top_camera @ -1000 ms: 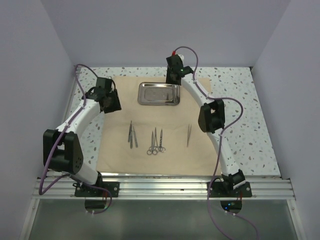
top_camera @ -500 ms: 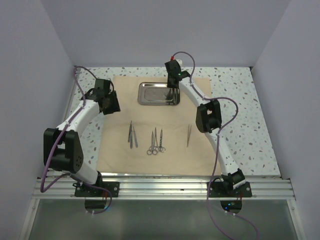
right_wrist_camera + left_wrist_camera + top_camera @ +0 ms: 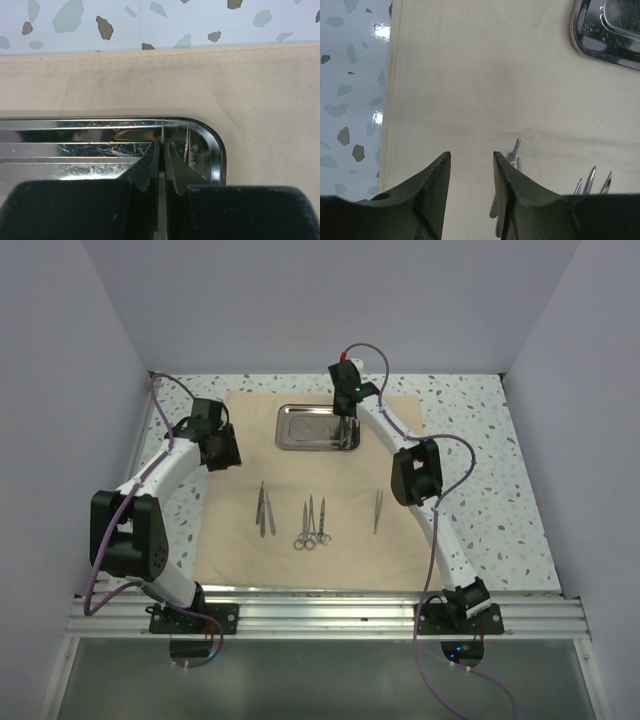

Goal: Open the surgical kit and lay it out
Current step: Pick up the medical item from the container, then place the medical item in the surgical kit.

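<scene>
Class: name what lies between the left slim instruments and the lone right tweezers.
Two ring-handled instruments, side by side on the cloth, shown in the top external view.

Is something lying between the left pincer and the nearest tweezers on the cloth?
Nothing visible does. The open left pincer hovers over bare cloth, and the tweezers lie just beside one fingertip, with no other instrument between.

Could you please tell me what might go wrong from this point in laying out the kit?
1. The right gripper appears to pinch a thin probe by very little at the corner of the tray; it could slip out or scrape the rim.
2. The left gripper hangs open near the tweezers on the cloth; a careless descent could knock them askew.
</scene>
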`<state>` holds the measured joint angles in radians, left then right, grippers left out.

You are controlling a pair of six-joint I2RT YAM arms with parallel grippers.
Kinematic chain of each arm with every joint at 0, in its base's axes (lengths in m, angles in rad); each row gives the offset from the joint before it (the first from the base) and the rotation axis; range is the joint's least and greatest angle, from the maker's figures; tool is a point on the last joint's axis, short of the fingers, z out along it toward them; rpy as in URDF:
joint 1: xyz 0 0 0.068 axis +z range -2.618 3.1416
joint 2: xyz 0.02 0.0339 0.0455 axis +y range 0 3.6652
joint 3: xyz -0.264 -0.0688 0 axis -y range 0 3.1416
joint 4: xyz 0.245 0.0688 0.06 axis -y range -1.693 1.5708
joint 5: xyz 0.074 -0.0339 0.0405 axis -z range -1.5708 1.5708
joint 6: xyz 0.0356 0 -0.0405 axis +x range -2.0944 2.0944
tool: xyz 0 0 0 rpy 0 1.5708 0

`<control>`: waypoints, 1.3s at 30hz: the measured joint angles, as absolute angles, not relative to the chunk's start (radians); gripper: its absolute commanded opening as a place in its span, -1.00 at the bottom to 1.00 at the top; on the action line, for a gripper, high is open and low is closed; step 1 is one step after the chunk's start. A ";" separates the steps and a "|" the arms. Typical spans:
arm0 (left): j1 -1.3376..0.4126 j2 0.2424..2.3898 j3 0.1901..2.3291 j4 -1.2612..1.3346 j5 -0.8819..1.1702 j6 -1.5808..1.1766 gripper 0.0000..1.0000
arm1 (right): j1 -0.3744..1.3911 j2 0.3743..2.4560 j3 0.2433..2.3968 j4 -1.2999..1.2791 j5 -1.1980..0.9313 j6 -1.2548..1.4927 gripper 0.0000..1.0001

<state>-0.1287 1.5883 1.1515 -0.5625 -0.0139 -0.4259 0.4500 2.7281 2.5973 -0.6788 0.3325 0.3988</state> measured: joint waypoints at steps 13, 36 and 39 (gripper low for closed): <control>-0.125 1.588 1.151 -0.564 -0.014 -0.426 -0.14 | 0.451 2.532 2.408 -0.549 0.231 0.426 -1.00; -0.247 1.703 1.385 -0.626 -0.033 -0.435 -0.14 | 0.451 1.602 1.089 -0.417 0.220 0.537 -1.00; -0.286 1.742 1.473 -0.647 -0.035 -0.443 -0.14 | 0.451 1.558 0.984 -0.414 0.218 0.571 -1.00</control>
<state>-0.2855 1.7416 1.4727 -0.6468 -0.0349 -0.4431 0.4515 1.5581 0.9836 -0.4145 0.2176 0.5709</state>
